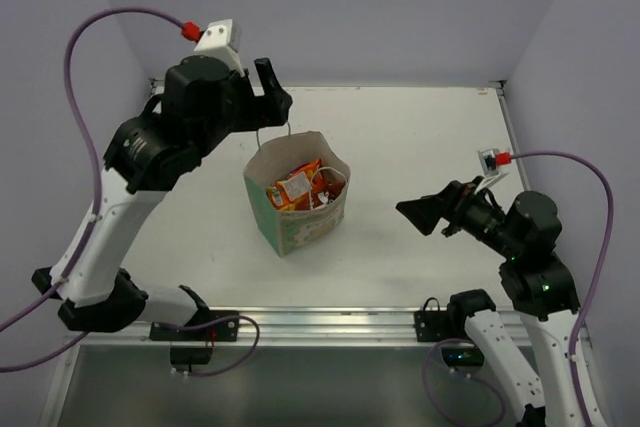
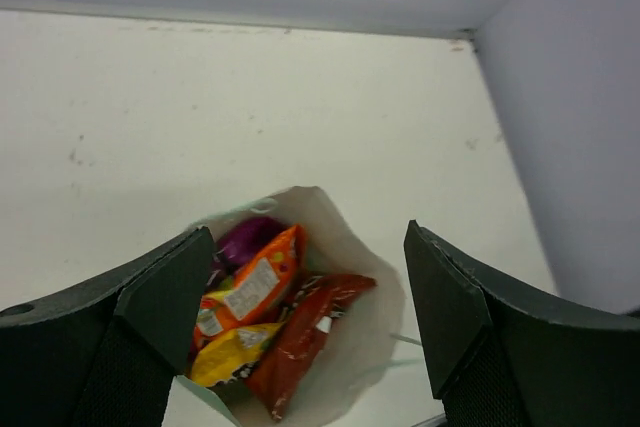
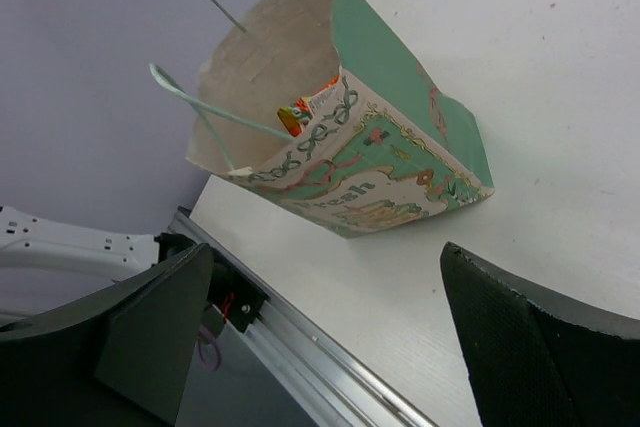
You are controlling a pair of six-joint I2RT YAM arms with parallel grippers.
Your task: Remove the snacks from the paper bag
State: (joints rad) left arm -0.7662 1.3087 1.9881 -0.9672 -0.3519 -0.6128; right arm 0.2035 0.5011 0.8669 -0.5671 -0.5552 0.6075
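White table [image 1: 420,137], lilac walls. My left pincer [image 2: 308,239] hangs spread and empty straight above the paper bag [image 2: 352,247], with the snacks [image 2: 255,287] inside, their labels unreadable. My right pincer [image 3: 325,252], also spread, faces the bag's printed front; I read only "resh".

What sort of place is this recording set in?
Most likely a lab test cell rather than a home or shop: a bare white tabletop boxed in by plain lilac wall panels, with a silver metal mounting rail carrying the arm bases along its near edge.
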